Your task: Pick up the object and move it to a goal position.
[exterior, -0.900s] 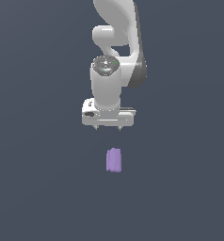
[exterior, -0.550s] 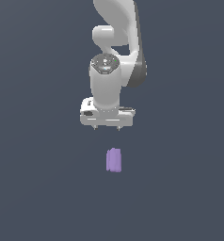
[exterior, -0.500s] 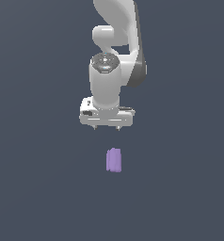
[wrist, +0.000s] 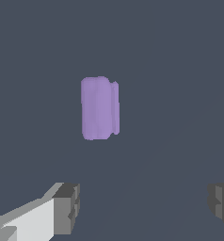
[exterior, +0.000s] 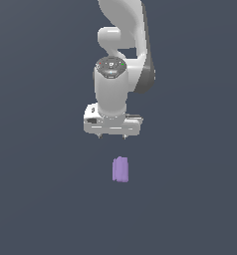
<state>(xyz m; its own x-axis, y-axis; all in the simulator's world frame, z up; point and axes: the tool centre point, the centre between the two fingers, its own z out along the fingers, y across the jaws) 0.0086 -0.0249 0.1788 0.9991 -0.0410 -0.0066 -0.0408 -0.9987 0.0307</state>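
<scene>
The object is a small light-purple block with rounded, ridged sides, lying on the dark grey floor. In the exterior view my white gripper hangs above it, slightly toward the exterior view's left, and is apart from it. In the wrist view the block lies ahead of the two grey fingertips, which stand wide apart with nothing between them. The gripper is open and empty.
Only the plain dark grey floor surrounds the block. My white arm rises above the gripper at the top of the exterior view.
The arm has shifted a little toward the exterior view's left and slightly lower. The block has not moved.
</scene>
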